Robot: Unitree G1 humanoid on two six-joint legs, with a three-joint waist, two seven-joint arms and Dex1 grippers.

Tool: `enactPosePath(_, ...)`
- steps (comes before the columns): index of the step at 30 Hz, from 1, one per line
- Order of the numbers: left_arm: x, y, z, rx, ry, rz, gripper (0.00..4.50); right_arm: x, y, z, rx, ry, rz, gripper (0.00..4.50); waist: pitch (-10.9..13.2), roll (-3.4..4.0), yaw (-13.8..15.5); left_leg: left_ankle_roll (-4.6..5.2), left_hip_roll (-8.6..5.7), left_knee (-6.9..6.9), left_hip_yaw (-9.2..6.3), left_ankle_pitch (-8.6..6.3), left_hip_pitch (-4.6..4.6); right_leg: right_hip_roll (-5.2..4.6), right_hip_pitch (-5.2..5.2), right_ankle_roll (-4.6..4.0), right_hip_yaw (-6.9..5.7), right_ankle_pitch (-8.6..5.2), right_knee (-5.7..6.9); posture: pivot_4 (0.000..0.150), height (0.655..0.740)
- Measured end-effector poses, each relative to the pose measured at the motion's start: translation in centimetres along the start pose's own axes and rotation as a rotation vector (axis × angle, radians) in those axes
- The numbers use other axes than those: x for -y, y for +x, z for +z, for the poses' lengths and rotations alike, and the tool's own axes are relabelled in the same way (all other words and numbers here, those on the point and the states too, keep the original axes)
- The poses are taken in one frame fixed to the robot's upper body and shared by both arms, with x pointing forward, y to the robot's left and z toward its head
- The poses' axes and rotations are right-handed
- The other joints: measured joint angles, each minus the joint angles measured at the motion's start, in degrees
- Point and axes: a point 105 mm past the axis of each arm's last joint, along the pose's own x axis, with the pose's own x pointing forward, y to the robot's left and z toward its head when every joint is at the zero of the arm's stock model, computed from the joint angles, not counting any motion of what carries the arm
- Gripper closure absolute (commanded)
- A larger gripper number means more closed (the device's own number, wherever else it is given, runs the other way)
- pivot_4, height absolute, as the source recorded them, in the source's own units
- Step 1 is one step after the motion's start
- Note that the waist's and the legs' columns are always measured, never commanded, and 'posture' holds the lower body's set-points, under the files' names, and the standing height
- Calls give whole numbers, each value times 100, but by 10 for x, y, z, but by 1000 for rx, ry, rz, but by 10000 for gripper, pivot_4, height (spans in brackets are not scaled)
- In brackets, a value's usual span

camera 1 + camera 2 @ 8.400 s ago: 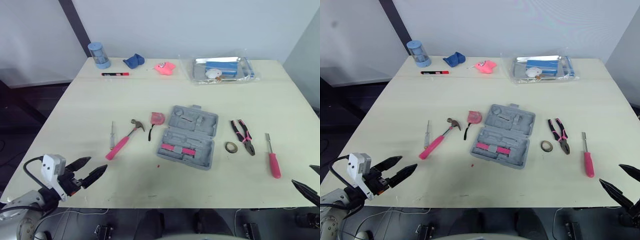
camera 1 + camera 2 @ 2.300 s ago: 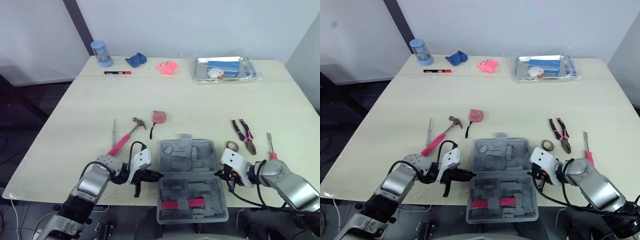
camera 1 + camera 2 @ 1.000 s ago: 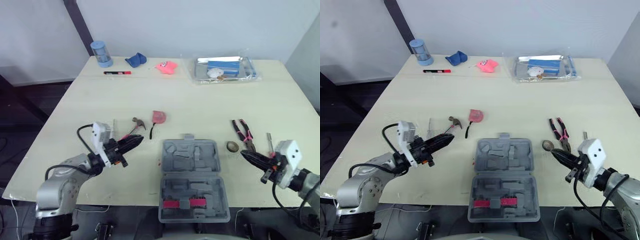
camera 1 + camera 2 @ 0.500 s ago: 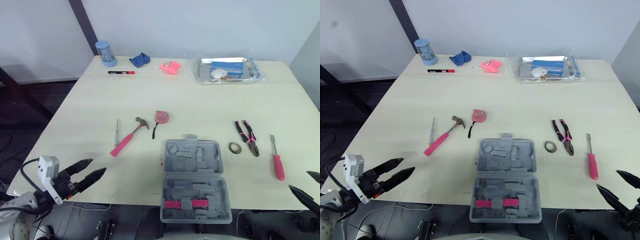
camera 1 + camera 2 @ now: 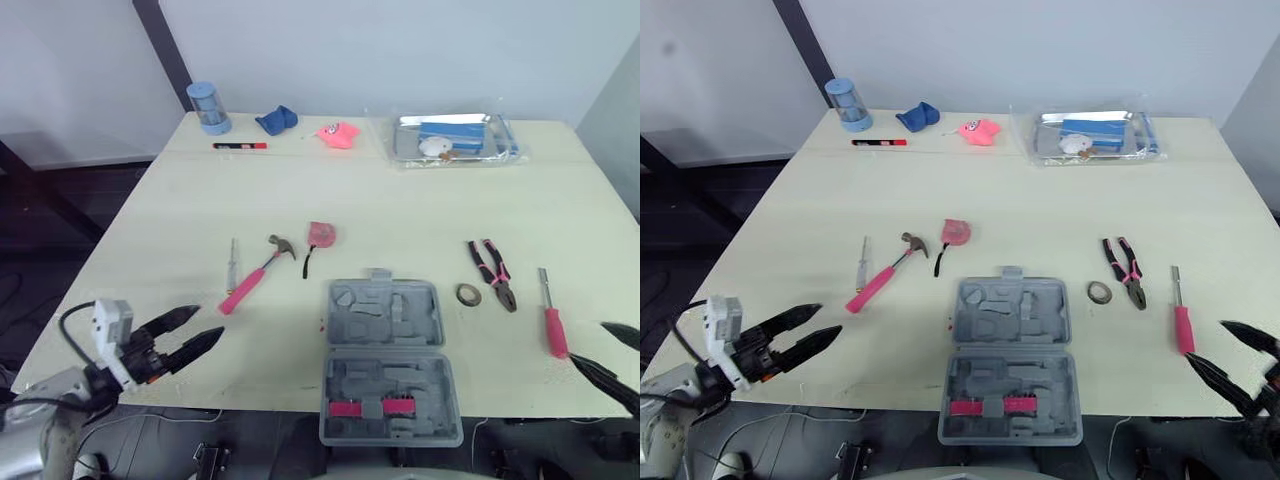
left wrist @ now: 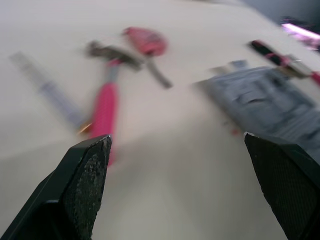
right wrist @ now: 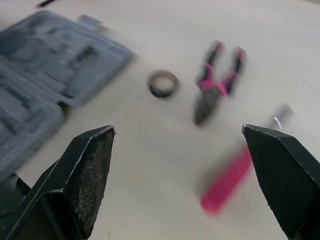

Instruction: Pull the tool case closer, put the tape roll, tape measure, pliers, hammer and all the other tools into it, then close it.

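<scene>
Head views: case (image 5: 390, 360) open at desk (image 5: 400, 190) near edge. Hammer (image 5: 255, 273), tape measure (image 5: 322, 235) to its left. Tape roll (image 5: 468, 294), pliers (image 5: 492, 273), screwdriver (image 5: 551, 325) to its right. At near corners, left gripper (image 5: 208, 322), right gripper (image 5: 590, 343) hover, both spread apart.
Left wrist: hammer, tape measure, case ahead.
Right wrist: tape roll between case and pliers.

Right gripper (image 5: 590, 343) runs off the frame's edge out past the tool case (image 5: 385, 355), wrist cut away. On the left wrist feed everything is smeared: the hammer (image 6: 102, 107) is a pink streak, the tape measure (image 6: 144, 41) just a red blob, and part of the tool case sits hidden behind the left gripper (image 6: 176, 136). On the right wrist feed the case is chopped by the frame's edge, and the screwdriver (image 7: 227, 182) near the pliers (image 7: 215, 82) is blurred, its tip a bright smudge. The pink piece (image 5: 372, 407) inside the case is too small to name. Same for the clear bag (image 5: 452, 138) far beyond the case: contents unreadable.
</scene>
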Motion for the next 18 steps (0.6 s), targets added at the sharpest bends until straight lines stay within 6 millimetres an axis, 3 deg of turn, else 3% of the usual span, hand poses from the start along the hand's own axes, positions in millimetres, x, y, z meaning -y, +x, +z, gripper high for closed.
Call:
enactPosePath(2,9,14,14,16,49,-76,0,1,18,20,-27,-60,65,1860,1,2,1,0,-3,0,-4,0,-1,2,0,0,-5,0,-1,1500,7400)
enactPosePath(5,14,28,24,56,109,-137,0,-4,41,38,-130,-154,165,1860,6,12,7,0,-4,0,-6,0,-9,5,-5,-1,-8,-1,-6,1500,7400)
enactPosePath(8,21,40,36,160,189,-200,0,2,59,49,-259,-259,157,1860,10,15,22,-2,-4,3,-6,1,-32,3,-24,-1,-10,0,-11,1500,7400)
enactPosePath(12,36,35,41,125,206,-437,0,3,88,66,-367,-320,232,1860,14,12,-25,-7,-3,7,1,4,-45,6,-49,-1,-4,0,-5,1500,7400)
enactPosePath(15,39,32,45,112,214,-521,0,-3,112,60,-439,-330,280,1860,17,18,-49,-3,-2,7,-2,2,-49,3,-52,-1,-6,-1,-6,1500,7400)
enactPosePath(18,37,31,42,94,201,-530,0,-8,131,37,-544,-310,322,11599,18,18,-49,-3,-2,8,-4,2,-65,-8,-63,0,-7,0,-8,1500,7400)
